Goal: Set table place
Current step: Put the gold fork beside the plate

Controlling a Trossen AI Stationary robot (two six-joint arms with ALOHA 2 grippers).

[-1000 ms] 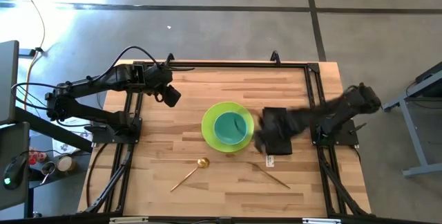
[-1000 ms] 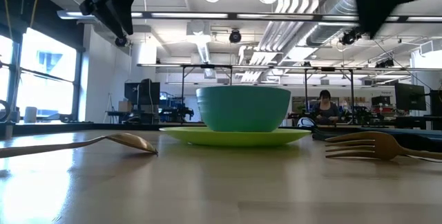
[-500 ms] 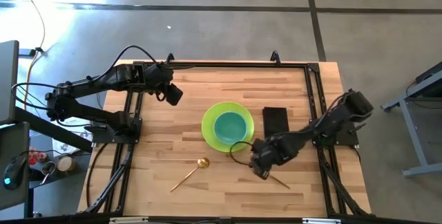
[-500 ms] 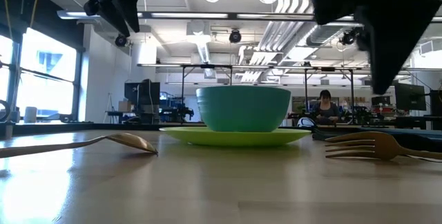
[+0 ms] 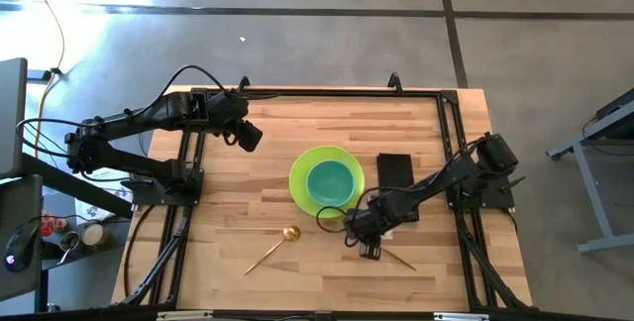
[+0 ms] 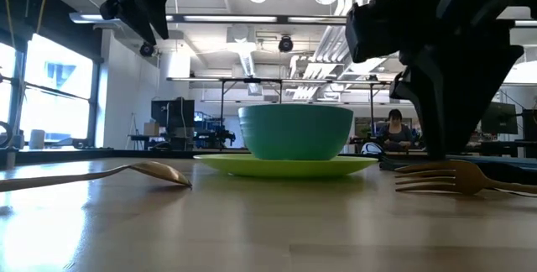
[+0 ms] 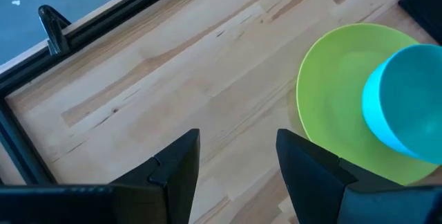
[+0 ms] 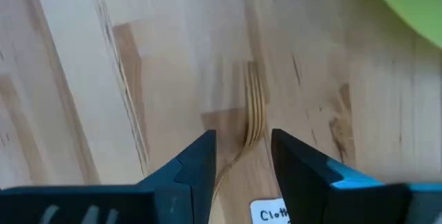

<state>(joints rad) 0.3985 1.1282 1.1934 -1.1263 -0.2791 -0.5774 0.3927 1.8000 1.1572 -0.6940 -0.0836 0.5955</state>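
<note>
A gold fork lies flat on the wooden table, near its front edge, to the right of a gold spoon. My right gripper is low over the fork, open, one finger on either side of the fork's neck; I cannot tell whether they touch it. It also shows in the high view. A teal bowl stands on a green plate at the table's middle. A black napkin lies flat just right of the plate. My left gripper is open and empty, held high over the far left.
A white tag with lettering lies on the table by the fork's handle. The black rail frame runs along the table's sides. Bare wood shows left of the plate. A person sits far off in the room behind.
My right gripper has gone from over the black napkin toward the table's near edge and somewhat left, and down over the fork. The napkin, then under the arm, now shows flat beside the plate.
</note>
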